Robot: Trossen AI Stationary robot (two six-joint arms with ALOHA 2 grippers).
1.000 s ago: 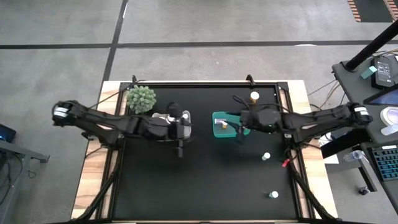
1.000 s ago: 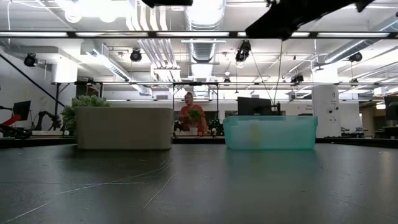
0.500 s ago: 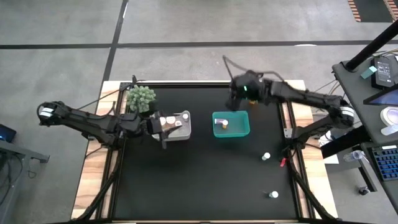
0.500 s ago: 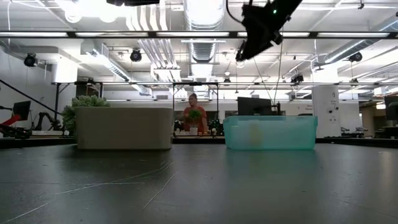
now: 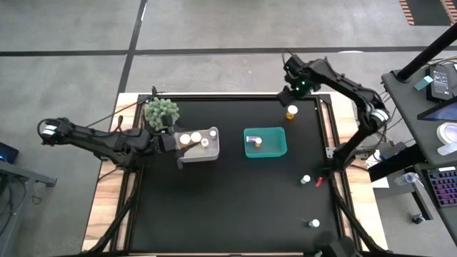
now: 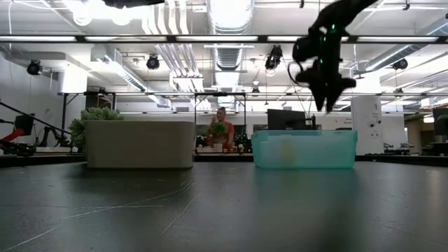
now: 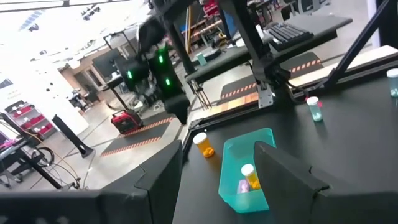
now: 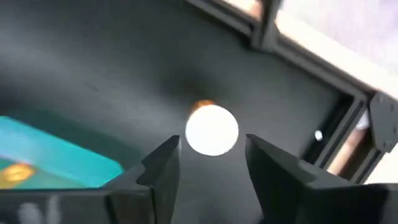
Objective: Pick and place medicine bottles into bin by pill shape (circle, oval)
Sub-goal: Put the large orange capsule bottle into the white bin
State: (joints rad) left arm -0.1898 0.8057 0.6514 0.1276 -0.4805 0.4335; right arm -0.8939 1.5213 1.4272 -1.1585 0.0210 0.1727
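Observation:
An amber medicine bottle with a white cap (image 5: 291, 111) stands on the black table near its far edge; its cap also shows in the right wrist view (image 8: 211, 129). My right gripper (image 5: 293, 94) hangs open above it, fingers pointing down, touching nothing. The teal bin (image 5: 265, 143) holds two bottles (image 5: 257, 141). The white bin (image 5: 198, 143) holds four bottles. My left gripper (image 5: 176, 143) is open and empty at the white bin's left end. Two more bottles (image 5: 305, 180) (image 5: 313, 223) stand on the table toward the near right.
A spiky green plant (image 5: 162, 113) stands at the far left, just behind the white bin. The table's raised frame (image 5: 323, 107) runs close to the amber bottle. In the low view a person (image 6: 221, 129) shows in the room beyond the table.
My right gripper has risen from over the teal bin and gone toward the far edge, then right, and now hangs over the amber bottle. My left gripper has drawn back from over the white bin toward the table's left edge, uncovering the bottles in it.

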